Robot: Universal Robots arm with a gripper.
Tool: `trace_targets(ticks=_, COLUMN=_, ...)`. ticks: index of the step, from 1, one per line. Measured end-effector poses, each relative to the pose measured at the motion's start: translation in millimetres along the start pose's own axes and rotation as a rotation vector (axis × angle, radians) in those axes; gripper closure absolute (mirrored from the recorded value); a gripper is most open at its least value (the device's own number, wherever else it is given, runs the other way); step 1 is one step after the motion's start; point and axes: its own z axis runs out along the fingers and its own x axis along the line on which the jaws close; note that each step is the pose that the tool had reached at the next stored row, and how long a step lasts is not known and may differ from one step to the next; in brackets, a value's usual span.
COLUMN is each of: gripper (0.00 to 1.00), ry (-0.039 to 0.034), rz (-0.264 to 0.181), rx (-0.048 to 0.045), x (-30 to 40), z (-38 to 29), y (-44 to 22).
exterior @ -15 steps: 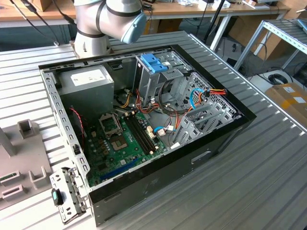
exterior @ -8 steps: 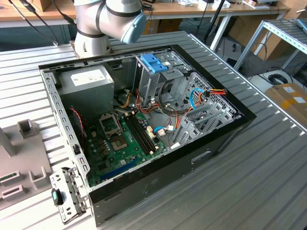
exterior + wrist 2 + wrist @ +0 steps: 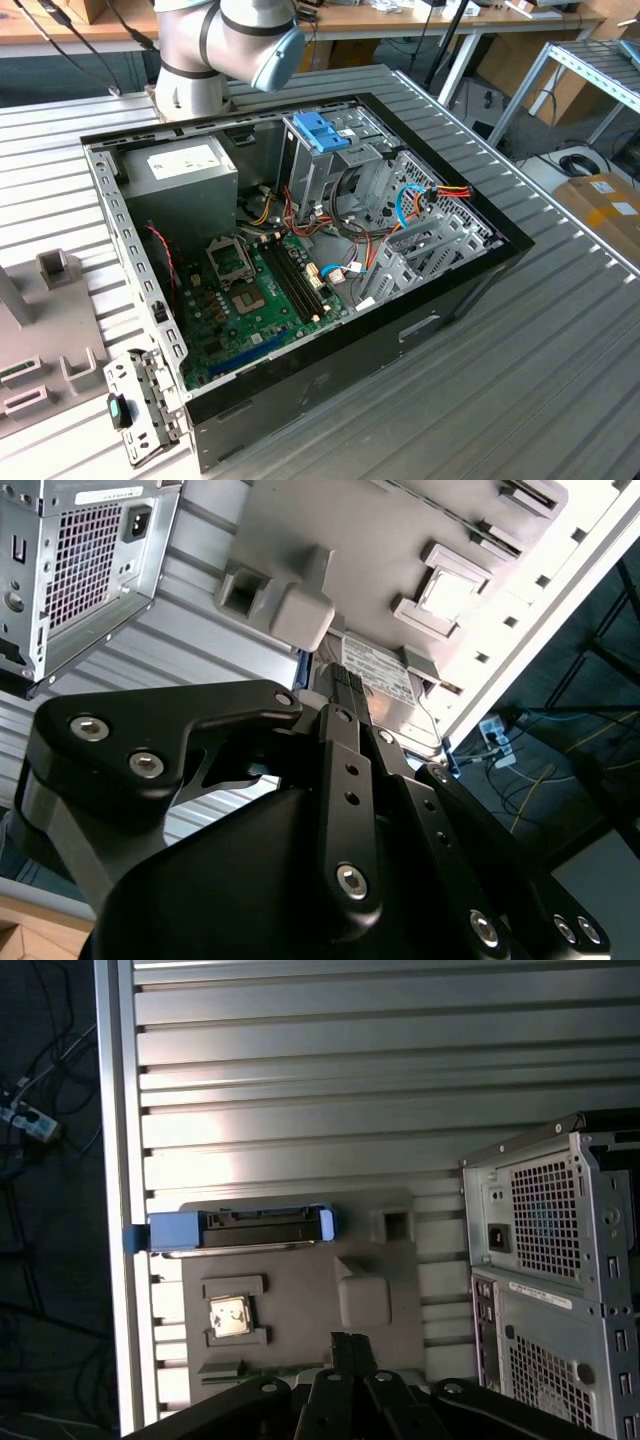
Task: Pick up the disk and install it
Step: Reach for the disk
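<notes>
- Ribbed aluminium table [image 3: 300, 1060] carries a grey fixture plate [image 3: 300, 1290] near its edge. An open computer case [image 3: 330, 370] sits beside the plate.
- The disk [image 3: 240, 1230] is in a slot at the plate's far border, apart from the case. It seems to stand on one long edge, its blue carrier rail uppermost. The second wrist view shows its labelled broad face [image 3: 385, 680].
- Its long axis runs parallel to the table's grooves. One blue end reaches over the table's edge rail; the other points toward the case.
- The gripper [image 3: 350, 1345] hangs above the plate, short of the disk and touching nothing. Its fingers look pressed together with nothing between them.
- Risk: with the fingers together like this, a descent would likely land on the rail rather than straddle it. That could knock the disk over in its slot or push it toward the table's edge.
- Risk: the rail is narrow plastic, so an off-centre pinch could let the heavy body swing or slip.
- Risk: a processor chip [image 3: 228, 1315] and raised holders sit close by on the plate, so a wide approach might clip them.
- Risk: in the case, the metal drive cage [image 3: 330, 170] with its light blue tab [image 3: 322, 130] has loose cables [image 3: 440, 195] just beside it. A skewed disk could snag or jam there.
</notes>
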Motion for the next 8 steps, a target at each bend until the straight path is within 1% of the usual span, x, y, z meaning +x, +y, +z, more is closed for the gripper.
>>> trace_targets(ticks=6, gripper=0.9, ry=0.0, rz=0.0, rx=-0.0001, x=4.9, z=-0.1, y=-0.4)
trace_targets(ticks=8, gripper=0.9, ry=-0.0001, rz=0.0, rx=-0.0001, x=7.6, z=-0.1, y=-0.6)
